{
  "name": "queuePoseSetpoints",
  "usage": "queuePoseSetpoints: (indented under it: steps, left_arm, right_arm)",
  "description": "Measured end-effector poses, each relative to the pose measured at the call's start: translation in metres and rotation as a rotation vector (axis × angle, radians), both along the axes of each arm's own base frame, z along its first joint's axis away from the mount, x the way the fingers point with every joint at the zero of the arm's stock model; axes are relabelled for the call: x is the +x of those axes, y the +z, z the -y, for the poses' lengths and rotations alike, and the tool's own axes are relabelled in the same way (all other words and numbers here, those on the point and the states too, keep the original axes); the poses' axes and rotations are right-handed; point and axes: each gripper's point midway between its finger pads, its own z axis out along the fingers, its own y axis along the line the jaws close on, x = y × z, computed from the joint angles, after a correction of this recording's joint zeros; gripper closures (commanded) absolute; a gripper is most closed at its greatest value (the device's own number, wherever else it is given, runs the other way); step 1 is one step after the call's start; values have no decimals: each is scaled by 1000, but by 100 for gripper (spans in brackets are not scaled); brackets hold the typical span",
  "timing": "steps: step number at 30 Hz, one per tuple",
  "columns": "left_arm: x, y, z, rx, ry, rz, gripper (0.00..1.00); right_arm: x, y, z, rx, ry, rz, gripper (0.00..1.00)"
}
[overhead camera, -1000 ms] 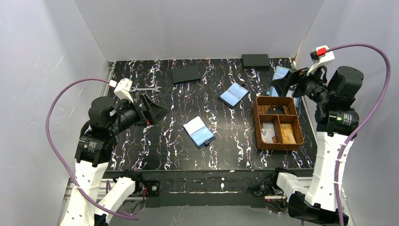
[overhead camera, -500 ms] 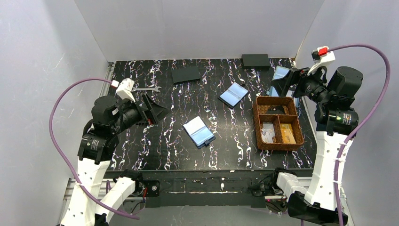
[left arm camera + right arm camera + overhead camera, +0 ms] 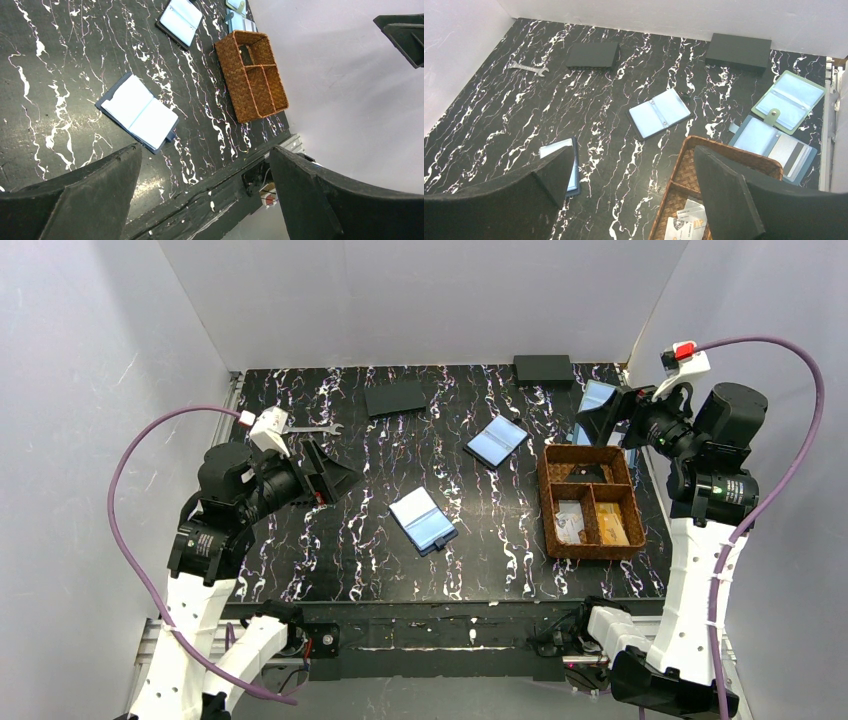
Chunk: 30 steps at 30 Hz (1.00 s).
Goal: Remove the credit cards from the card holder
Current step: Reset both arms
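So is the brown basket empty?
No, the brown basket holds pale cards in its near left compartment and an orange card in its near right one.

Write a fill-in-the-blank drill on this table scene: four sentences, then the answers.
1. The woven tray has ___ compartments.
2. The wrench lies nearest the ___ arm.
3. The card holder closest to the arms' bases lies ___, pale pockets up.
4. The left gripper and the right gripper, fingers spread wide, both hold ___.

Missing words: three; left; open; nothing.
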Motion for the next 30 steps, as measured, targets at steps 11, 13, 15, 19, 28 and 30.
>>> queuePoseSetpoints:
  steps: [11, 13, 15, 19, 28, 30]
  left_arm:
    - [0, -3, -2, 12, 4, 6, 2]
    - [0, -4, -2, 14, 5, 6, 2]
    - [0, -5, -2, 16, 6, 3, 2]
    - [0, -5, -2, 16, 6, 3, 2]
    - [1, -5, -3, 18, 9, 3, 2]
    - [1, -5, -3, 18, 10, 4, 2]
  right_arm:
    - [1, -3, 2, 15, -13, -14, 2]
    - [1, -3, 2, 17, -14, -15, 2]
    - [1, -3, 2, 19, -15, -16, 2]
    - [1, -3, 2, 20, -15, -16, 2]
    - [1, -3, 3, 20, -16, -16, 2]
    - [1, -3, 3, 20, -17, -16, 2]
